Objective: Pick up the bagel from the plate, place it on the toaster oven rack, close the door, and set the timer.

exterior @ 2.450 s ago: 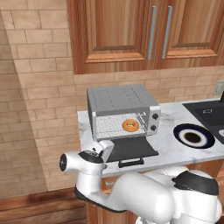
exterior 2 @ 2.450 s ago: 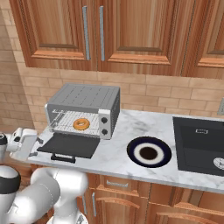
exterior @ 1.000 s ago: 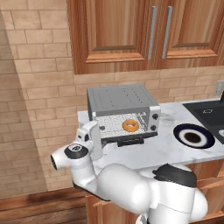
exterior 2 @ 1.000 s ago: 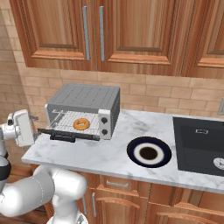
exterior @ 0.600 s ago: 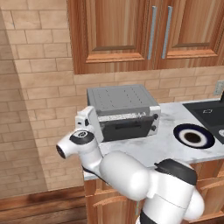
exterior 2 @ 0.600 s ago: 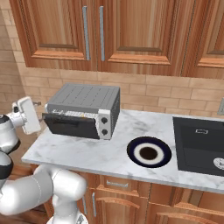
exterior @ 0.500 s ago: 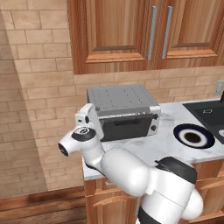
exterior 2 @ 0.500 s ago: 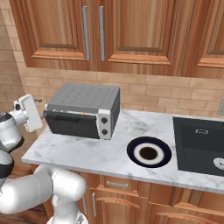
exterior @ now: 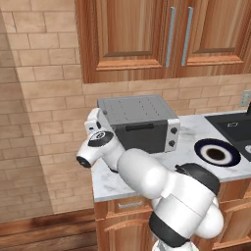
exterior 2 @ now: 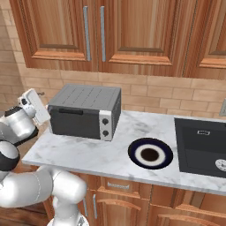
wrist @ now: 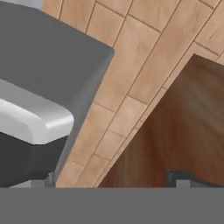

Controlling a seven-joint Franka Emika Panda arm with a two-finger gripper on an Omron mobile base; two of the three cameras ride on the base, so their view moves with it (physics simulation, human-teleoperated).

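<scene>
White marble counter [exterior 2: 88, 154] carries everything, with the boxy grey toaster oven [exterior 2: 84, 111] as the landmark near its left end. Wooden cabinets [exterior 2: 101, 33] hang above the oven over a tan brick wall [exterior: 44, 98]. A black sink [exterior 2: 201, 148] lies well to the oven's right. The oven's dark grey rectangular door [exterior 2: 74, 122] with its black bar handle stands shut against the front. Between oven and sink sits the round navy plate [exterior 2: 150, 154] with a white inner ring. The gripper [exterior 2: 35, 106] hovers just beside the oven's left wall; whether its fingers are parted or closed, I cannot tell. The bagel and rack are hidden.
</scene>
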